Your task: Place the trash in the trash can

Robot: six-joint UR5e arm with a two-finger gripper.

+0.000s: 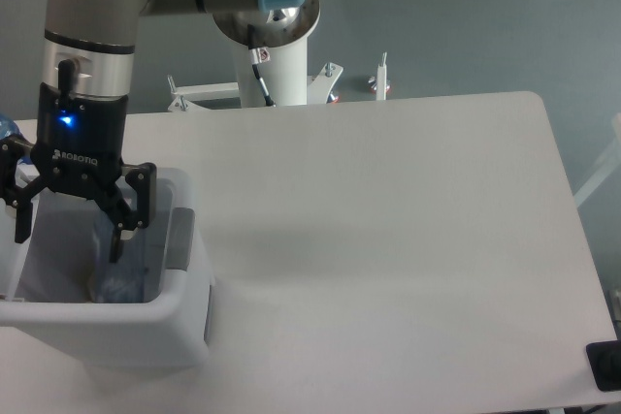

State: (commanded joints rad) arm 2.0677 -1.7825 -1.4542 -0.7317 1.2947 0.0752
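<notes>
In the fixed camera view, the hand (68,225) hangs over the open trash can (179,312) at the bench's (388,239) near left, fingers spread and gripping nothing, as suits a drop. The crushed bottle (116,264) seems to lie inside, just beneath the right finger; the wrapper is not discernible.

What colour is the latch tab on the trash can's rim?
Grey, on the white trash can; latch tab, fixed camera view.
</notes>
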